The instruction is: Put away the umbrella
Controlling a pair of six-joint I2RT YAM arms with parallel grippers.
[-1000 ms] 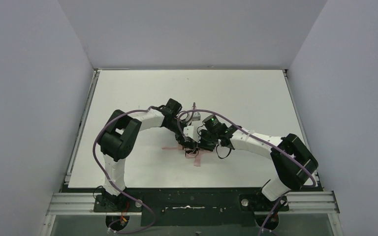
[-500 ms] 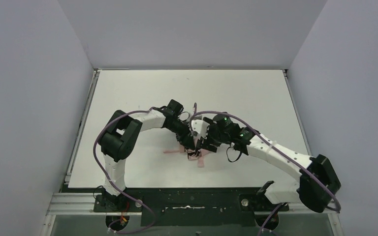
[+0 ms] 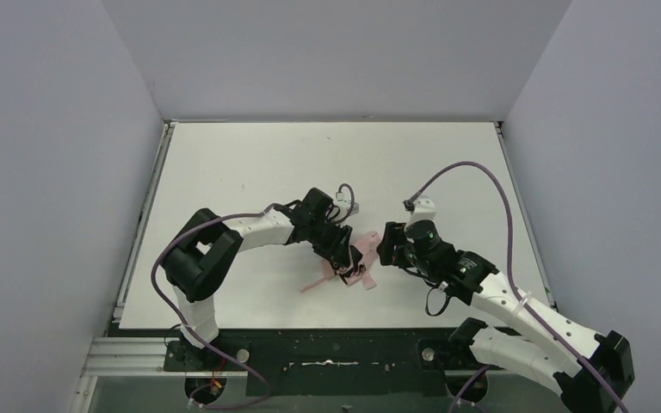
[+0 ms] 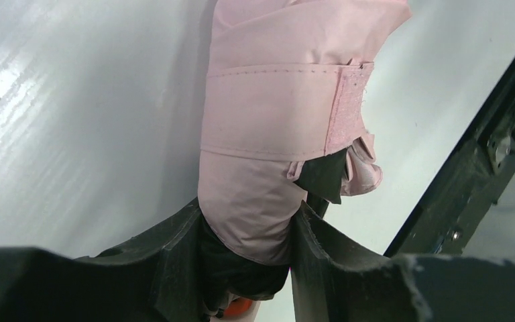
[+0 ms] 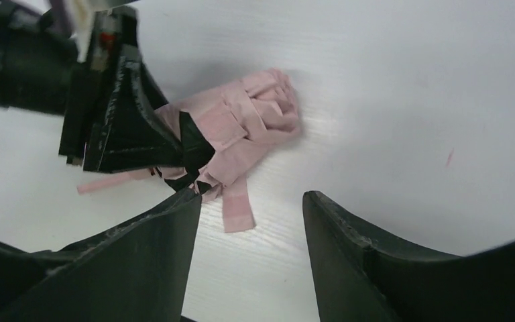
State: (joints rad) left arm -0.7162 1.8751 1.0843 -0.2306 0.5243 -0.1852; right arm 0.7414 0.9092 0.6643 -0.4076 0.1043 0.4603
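The umbrella (image 3: 362, 257) is a pale pink folded bundle lying near the middle of the white table (image 3: 250, 163). My left gripper (image 3: 342, 255) is shut on its lower end. In the left wrist view the pink fabric (image 4: 268, 161) sits pinched between the two black fingers (image 4: 174, 258), with the closure strap (image 4: 275, 111) wrapped around it. My right gripper (image 3: 385, 249) stands just right of the umbrella, open and holding nothing. In the right wrist view the umbrella (image 5: 248, 127) lies ahead of the jaws, a loose strap end (image 5: 238, 213) points toward them, and a thin pink loop (image 5: 107, 182) trails left.
A black frame (image 3: 336, 348) runs along the table's near edge, where both arm bases are bolted. Grey walls close in the left, back and right sides. Purple cables (image 3: 473, 168) arc above the right arm.
The right gripper opened, came off the umbrella and drew back to the right and upward. The left gripper kept its hold and carried the umbrella slightly right and forward.
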